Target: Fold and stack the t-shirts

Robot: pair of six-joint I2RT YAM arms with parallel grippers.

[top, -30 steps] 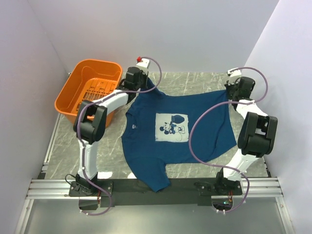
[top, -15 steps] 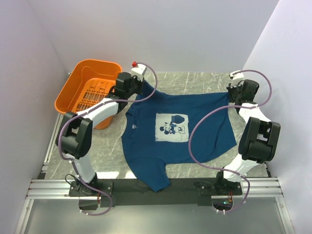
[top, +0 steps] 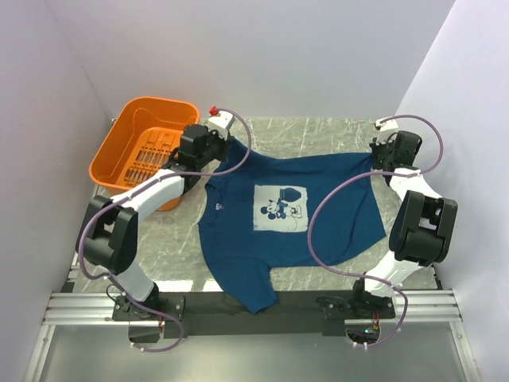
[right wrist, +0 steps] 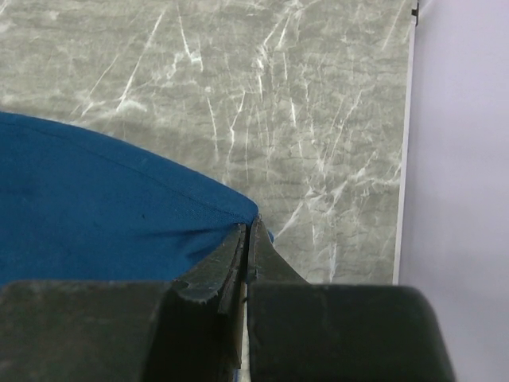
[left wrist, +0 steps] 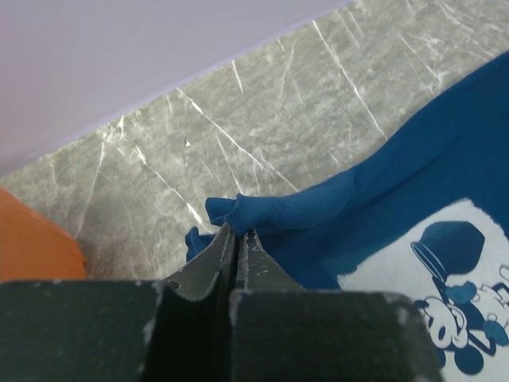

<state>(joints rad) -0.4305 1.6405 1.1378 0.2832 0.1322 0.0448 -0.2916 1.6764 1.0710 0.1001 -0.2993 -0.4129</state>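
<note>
Firmly, t-shirt (top: 238, 239) far edge pinched, table (top: 318, 131) beyond

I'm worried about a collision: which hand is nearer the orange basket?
Left. The left hand pinches the t-shirt beside the basket; the right hand holds it across the table.

Mouse print (left wrist: 445, 298) cut off at frame edge — collar label (top: 216, 205) unreadable.
</note>
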